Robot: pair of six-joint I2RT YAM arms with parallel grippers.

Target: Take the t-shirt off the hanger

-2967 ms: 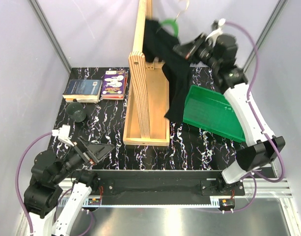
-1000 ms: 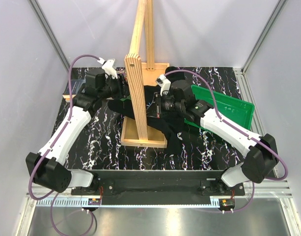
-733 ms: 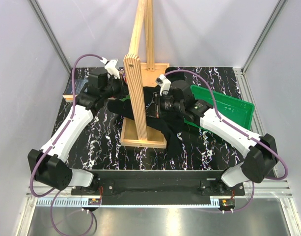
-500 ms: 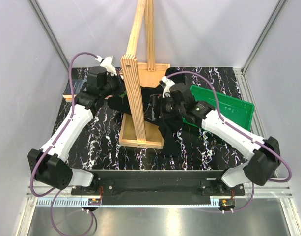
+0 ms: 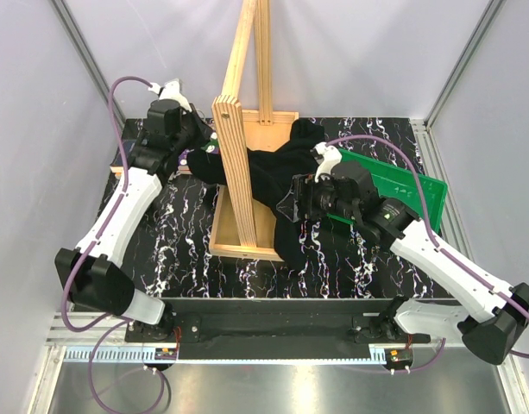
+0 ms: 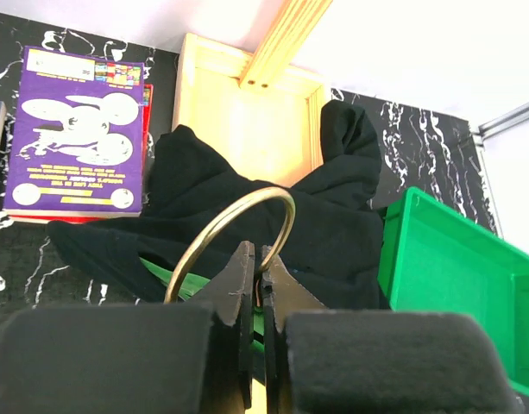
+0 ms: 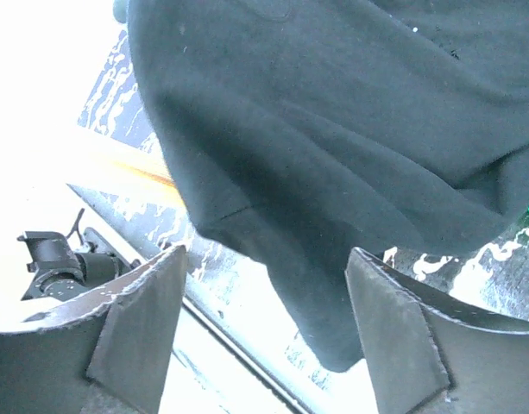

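The black t-shirt (image 5: 277,177) lies crumpled over the base of the wooden stand, and one end trails down onto the table. In the left wrist view the t-shirt (image 6: 247,181) still covers the green hanger (image 6: 182,280). Only the hanger's metal hook (image 6: 238,220) and a strip of green show. My left gripper (image 6: 257,252) is shut on the hook's wire, left of the stand's post (image 5: 195,142). My right gripper (image 5: 303,197) stands open just right of the shirt. In its own view the right gripper (image 7: 266,259) has cloth ahead of the jaws and grips nothing.
The tall wooden stand (image 5: 238,129) rises between the two arms, on a box-like base (image 5: 247,246). A green tray (image 5: 406,185) sits tilted at the right behind my right arm. Books (image 6: 74,129) lie at the back left.
My left gripper has shut on the hanger's hook and drawn back to the left. My right gripper has opened, let go of the shirt and pulled back to the right.
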